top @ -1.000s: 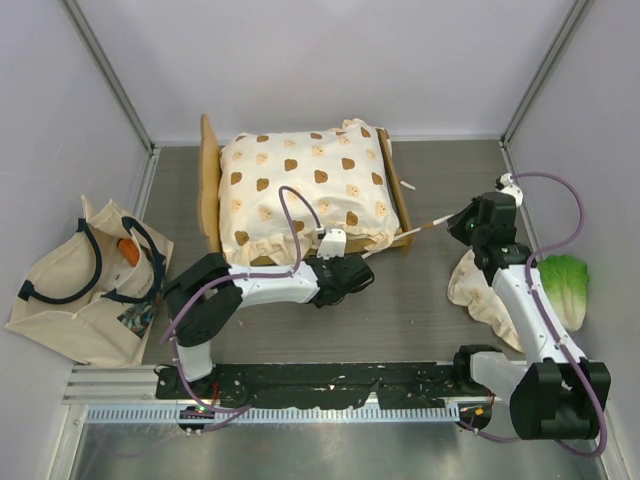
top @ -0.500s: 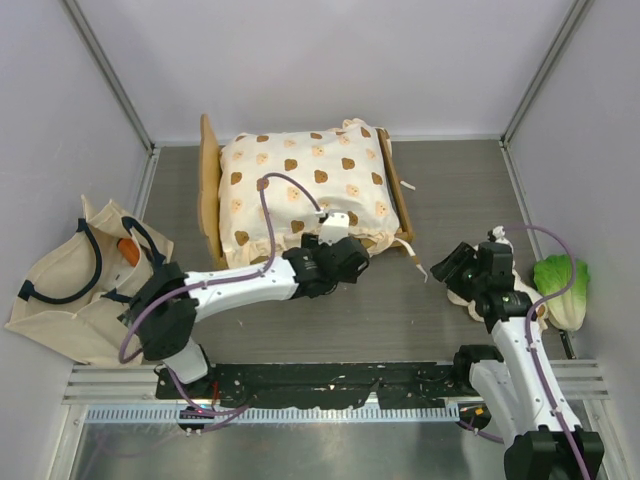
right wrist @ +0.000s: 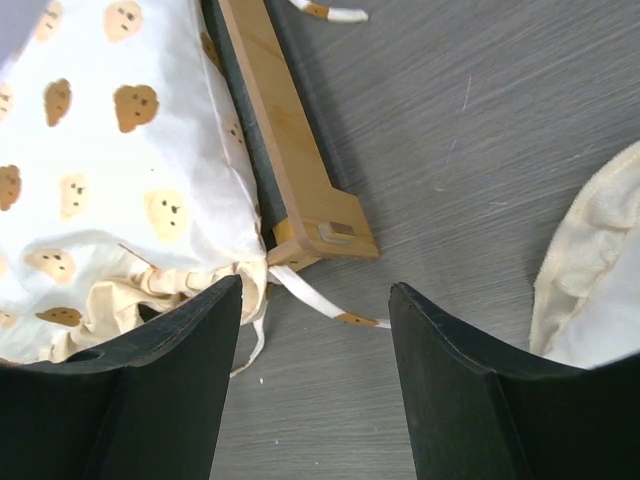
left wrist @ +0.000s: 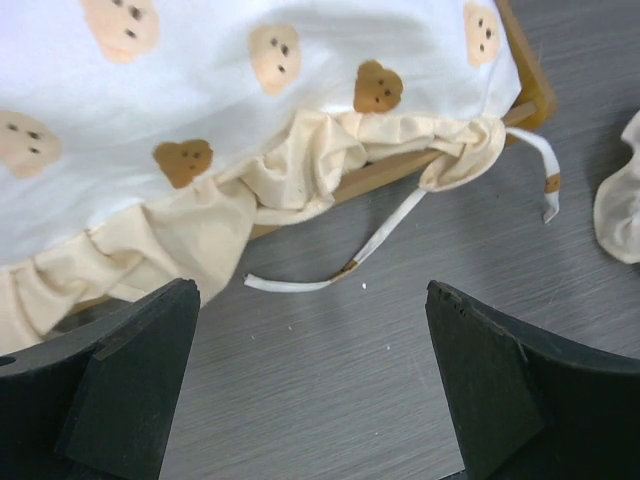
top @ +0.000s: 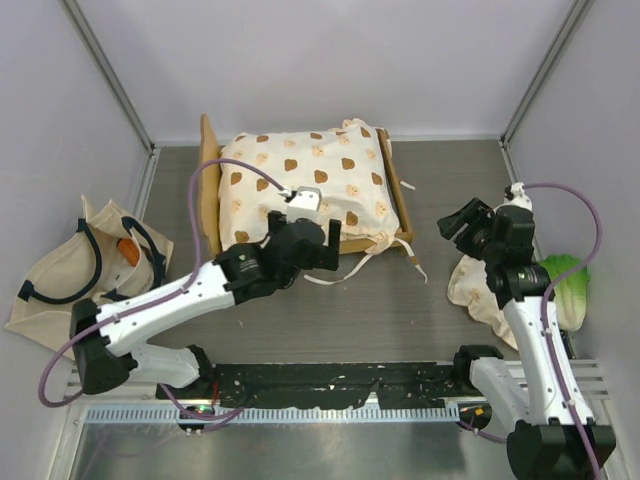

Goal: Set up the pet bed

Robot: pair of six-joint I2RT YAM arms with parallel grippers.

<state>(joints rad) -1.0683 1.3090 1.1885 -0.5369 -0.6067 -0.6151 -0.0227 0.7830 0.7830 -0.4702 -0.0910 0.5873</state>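
The pet bed (top: 209, 185), a light-wood frame, stands at the back with its cream bear-print cushion (top: 305, 185) on it. The cover's white ties (top: 345, 270) lie slack on the table along the bed's front edge. My left gripper (top: 333, 247) hovers open just in front of that edge. In the left wrist view the cushion's gathered hem (left wrist: 300, 170) and a loose tie (left wrist: 340, 270) lie ahead of the left gripper (left wrist: 312, 380), nothing between its fingers. My right gripper (top: 455, 222) is open beside the bed's right corner. The right wrist view shows the wooden corner (right wrist: 320, 225) and a tie (right wrist: 325, 308) ahead of the right gripper (right wrist: 315, 385).
A beige tote bag (top: 85, 285) with black handles lies at the left wall. A crumpled cream cloth (top: 478, 292) and a green lettuce toy (top: 565, 285) lie at the right, under and beside the right arm. Walls enclose the table on three sides.
Both grippers have gone from shut to open and the ties, pulled taut before, now lie slack. The left gripper has moved almost straight up.
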